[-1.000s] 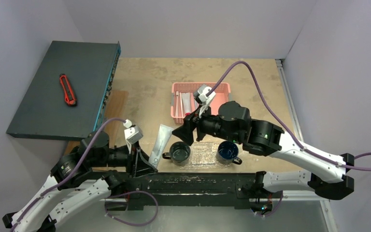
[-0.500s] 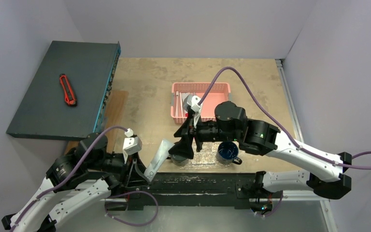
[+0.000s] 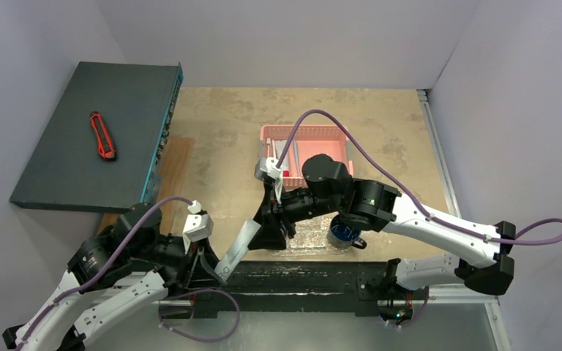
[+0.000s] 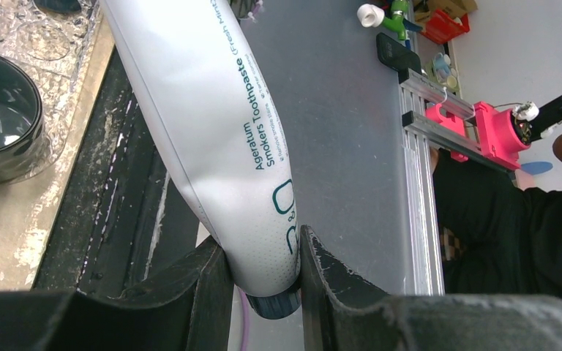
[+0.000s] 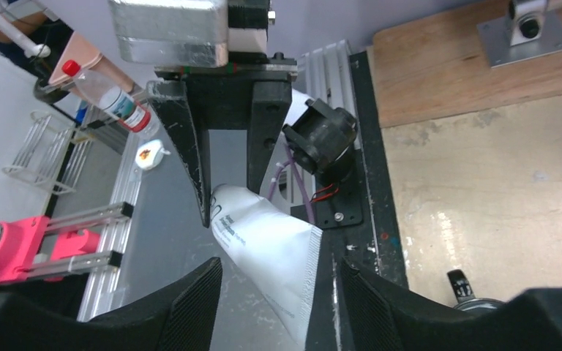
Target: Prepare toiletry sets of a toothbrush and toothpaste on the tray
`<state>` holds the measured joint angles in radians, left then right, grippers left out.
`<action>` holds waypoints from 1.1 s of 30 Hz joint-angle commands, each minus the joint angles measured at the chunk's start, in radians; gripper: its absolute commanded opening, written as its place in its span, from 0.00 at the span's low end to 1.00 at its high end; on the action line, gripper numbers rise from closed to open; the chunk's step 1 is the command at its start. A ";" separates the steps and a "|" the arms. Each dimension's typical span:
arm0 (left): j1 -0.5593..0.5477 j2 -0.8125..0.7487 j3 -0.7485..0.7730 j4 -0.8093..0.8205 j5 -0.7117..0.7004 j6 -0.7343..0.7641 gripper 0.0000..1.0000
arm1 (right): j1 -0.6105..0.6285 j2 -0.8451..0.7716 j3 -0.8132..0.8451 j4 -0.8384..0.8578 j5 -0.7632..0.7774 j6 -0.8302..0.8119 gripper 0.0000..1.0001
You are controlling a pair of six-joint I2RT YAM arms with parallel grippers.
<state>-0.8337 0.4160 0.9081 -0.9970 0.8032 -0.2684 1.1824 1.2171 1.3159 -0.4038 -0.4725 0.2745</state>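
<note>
A silvery-grey toothpaste tube [image 3: 236, 245] [image 4: 212, 131] slants up from my left gripper [image 3: 216, 267] [image 4: 263, 270], which is shut on its dark-capped end near the table's front edge. My right gripper [image 3: 267, 235] [image 5: 278, 307] is open, its fingers on either side of the tube's crimped end [image 5: 271, 248] without touching it. The transparent tray [image 3: 309, 240] lies just right of it with the blue mug [image 3: 345, 232] on it. A dark mug [image 4: 0, 117] shows in the left wrist view; in the top view the right arm hides it. No toothbrush can be made out.
The pink basket [image 3: 322, 135] stands behind the tray, its contents mostly in view. A dark flat box [image 3: 66, 161] with a red utility knife [image 3: 102, 135] sits at the left. The black mounting rail [image 3: 300, 278] runs along the front.
My left gripper has pulled back toward the front edge with the tube. My right arm has swung left and down, covering the dark green mug and bringing its open jaws around the tube's crimped end.
</note>
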 commanded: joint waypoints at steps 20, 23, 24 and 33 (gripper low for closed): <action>-0.007 -0.020 0.001 0.049 0.050 0.013 0.00 | -0.003 0.041 -0.004 0.105 -0.156 0.023 0.42; -0.007 -0.018 -0.002 0.048 0.049 0.012 0.00 | -0.003 0.048 -0.003 0.102 -0.163 0.024 0.29; -0.008 -0.017 -0.001 0.048 0.048 0.011 0.00 | -0.003 0.050 -0.002 0.105 -0.167 0.026 0.22; -0.007 0.008 0.007 0.041 0.021 0.010 0.33 | -0.001 0.042 -0.030 0.117 -0.165 0.018 0.00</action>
<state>-0.8394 0.4046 0.9016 -1.0172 0.8188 -0.2535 1.1770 1.2686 1.2999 -0.3275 -0.6243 0.3244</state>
